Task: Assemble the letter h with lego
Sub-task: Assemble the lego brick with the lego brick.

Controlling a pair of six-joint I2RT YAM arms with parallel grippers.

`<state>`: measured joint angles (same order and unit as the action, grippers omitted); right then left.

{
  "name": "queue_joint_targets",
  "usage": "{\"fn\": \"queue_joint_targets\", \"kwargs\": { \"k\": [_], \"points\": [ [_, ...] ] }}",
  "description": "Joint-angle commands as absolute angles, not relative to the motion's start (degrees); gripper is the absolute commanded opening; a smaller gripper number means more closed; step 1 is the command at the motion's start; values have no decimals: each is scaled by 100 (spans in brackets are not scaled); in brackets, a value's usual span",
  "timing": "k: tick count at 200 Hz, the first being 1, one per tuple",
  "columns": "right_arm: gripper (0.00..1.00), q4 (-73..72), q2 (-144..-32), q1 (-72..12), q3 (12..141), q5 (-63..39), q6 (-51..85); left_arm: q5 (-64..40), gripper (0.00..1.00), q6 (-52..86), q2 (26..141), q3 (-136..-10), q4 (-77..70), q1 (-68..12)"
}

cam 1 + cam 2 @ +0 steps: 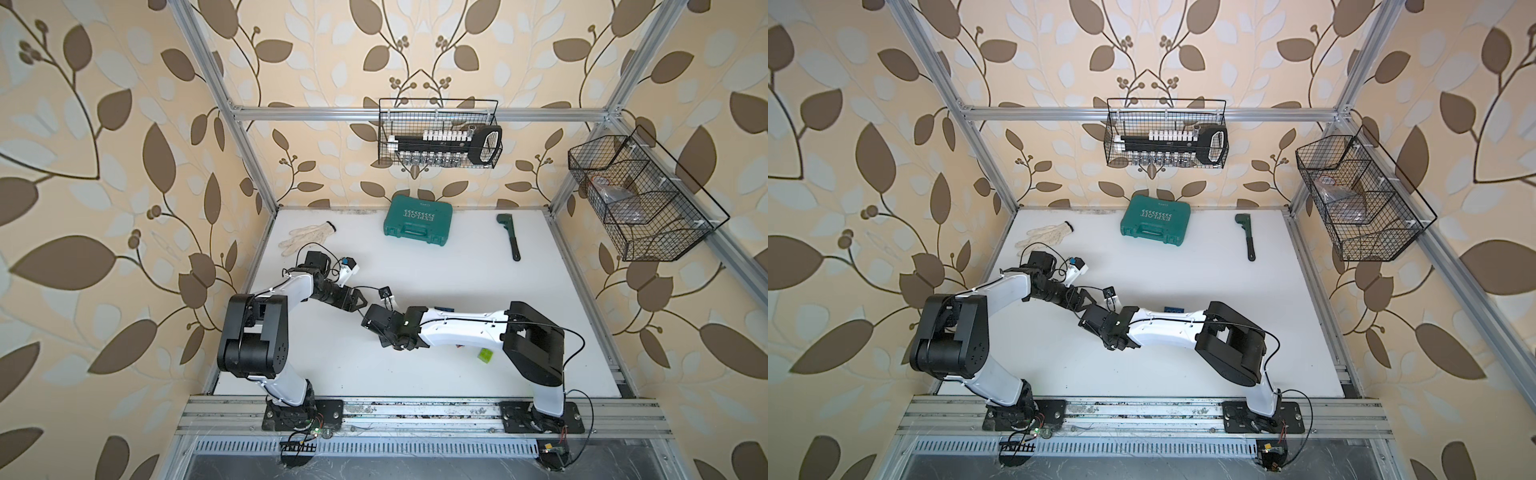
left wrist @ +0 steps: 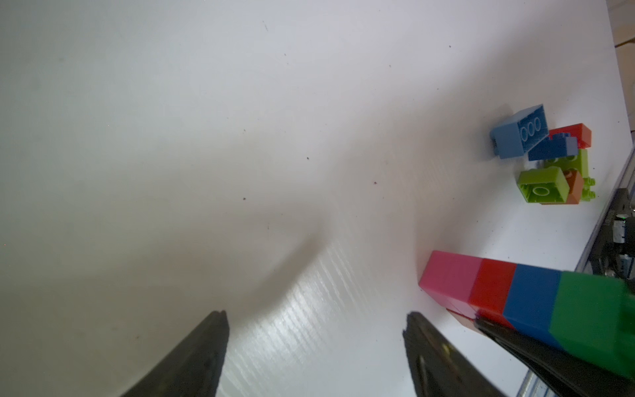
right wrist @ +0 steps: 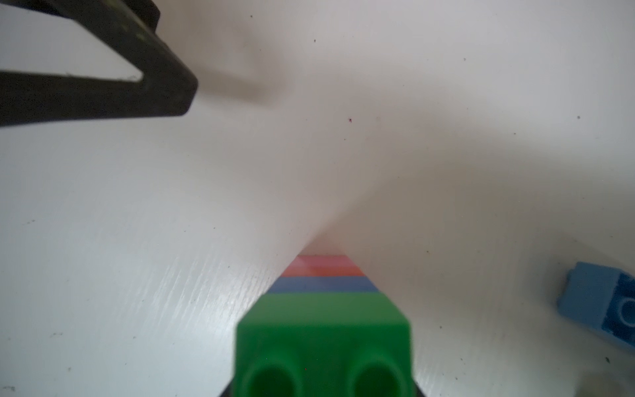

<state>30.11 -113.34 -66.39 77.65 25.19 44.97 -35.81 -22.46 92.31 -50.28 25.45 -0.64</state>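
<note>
Inspection finds the right gripper (image 1: pixel 372 322) clamped on a brick stack (image 2: pixel 515 295) of pink, red, blue and green, its pink end at the white table (image 2: pixel 206 137). The left gripper (image 2: pixel 316 318) stands wide open and empty just beside that stack. The loose lego bricks (image 2: pixel 549 158) lie heaped, apart from the stack.

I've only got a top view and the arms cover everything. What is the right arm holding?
Observer: The right fingers grip a stack showing pink, red, blue and green bricks.
Operator: And the left arm?
Observer: The left fingers are open, with nothing between them.
Operator: Any spare bricks?
Observer: A loose pile lies apart from the stack: blue, red, lime and orange.
</note>
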Motion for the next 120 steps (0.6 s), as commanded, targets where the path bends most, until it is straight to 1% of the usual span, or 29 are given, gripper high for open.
{"fn": "queue_joint_targets", "kwargs": {
  "k": [1,27,69,84,103,111,120],
  "points": [
    [0,4025,-11995,-6811,7357,1938,4614,-3648,83,-2267,9052,-5128,2571,0],
    [0,3870,-11904,-6827,7285,2034,4485,-3704,83,-2268,9045,-5167,2592,0],
    [8,3752,-11618,-6708,7555,2127,3948,-3768,83,-2318,8920,-5125,2610,4],
    [11,3697,-11537,-6625,7626,2037,3768,-3791,83,-2317,8879,-5138,2625,1],
    [13,3582,-11454,-6557,7646,1931,3643,-3845,83,-2355,8843,-5134,2649,0],
    [16,3551,-11435,-6548,7664,1916,3601,-3858,83,-2361,8818,-5141,2653,2],
    [23,3554,-11426,-6546,7692,1907,3586,-3867,83,-2359,8792,-5146,2659,1]
  ]
}}
